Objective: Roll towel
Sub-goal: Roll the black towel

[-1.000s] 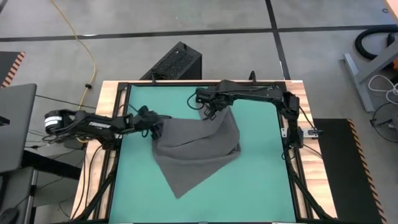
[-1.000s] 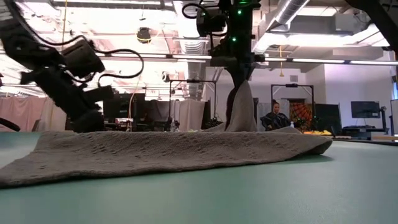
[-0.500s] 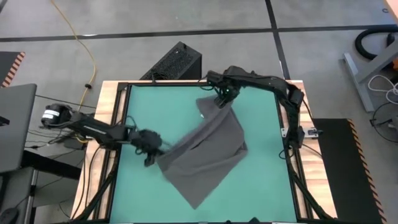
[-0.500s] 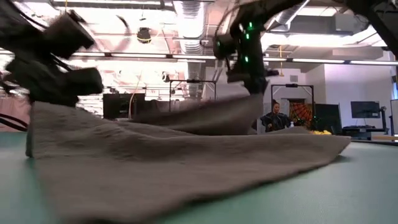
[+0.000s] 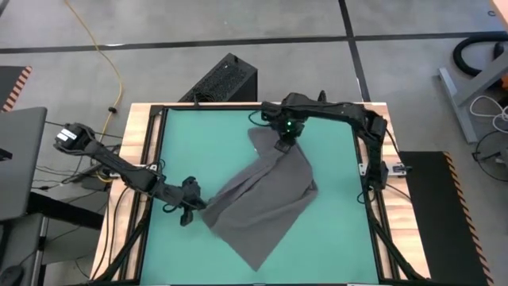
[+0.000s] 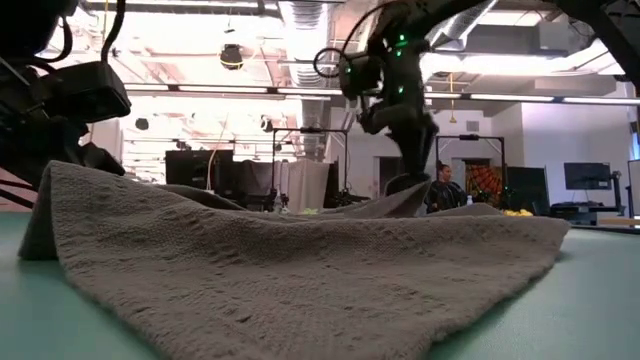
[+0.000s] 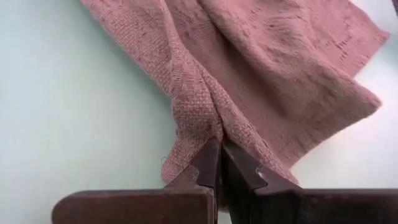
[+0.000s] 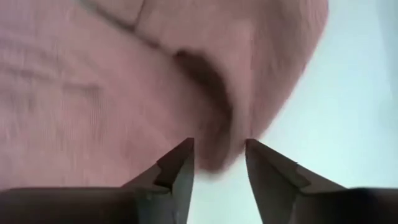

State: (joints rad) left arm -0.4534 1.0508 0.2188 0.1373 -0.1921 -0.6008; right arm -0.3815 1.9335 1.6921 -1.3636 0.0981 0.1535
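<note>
The dark grey towel [image 5: 262, 199] lies spread out on a slant across the teal mat [image 5: 333, 238]. My left gripper [image 5: 193, 208] is at the towel's left corner and is shut on it [image 7: 219, 163]. My right gripper [image 5: 283, 143] hovers open just above the towel's far corner [image 8: 217, 152]. That corner lies rumpled on the mat below its fingers [image 6: 400, 195]. In the low view the towel [image 6: 300, 270] fills the foreground, with its left corner raised. My left gripper pinches the towel's left corner [image 7: 208, 134] between its two shut fingers. The cloth is gathered into a fold that runs up to the fingertips. The fingers come from the table's left side, slanting down. The corner [image 6: 60, 175] is held a little above the mat, and the rest of the towel lies on it.
Black frame rails [image 5: 151, 159] border the mat, with the wooden table edge outside them. Bare mat shows near the right and far-left sides. A black box [image 5: 226, 79] stands on the floor beyond the far edge. A person [image 6: 440, 185] sits far back in the room.
My left gripper has gone toward the near edge and drawn the towel's left corner with it, spreading the cloth. My right gripper had held the far corner raised. It came down a little and let go, and that corner has dropped onto the mat.
</note>
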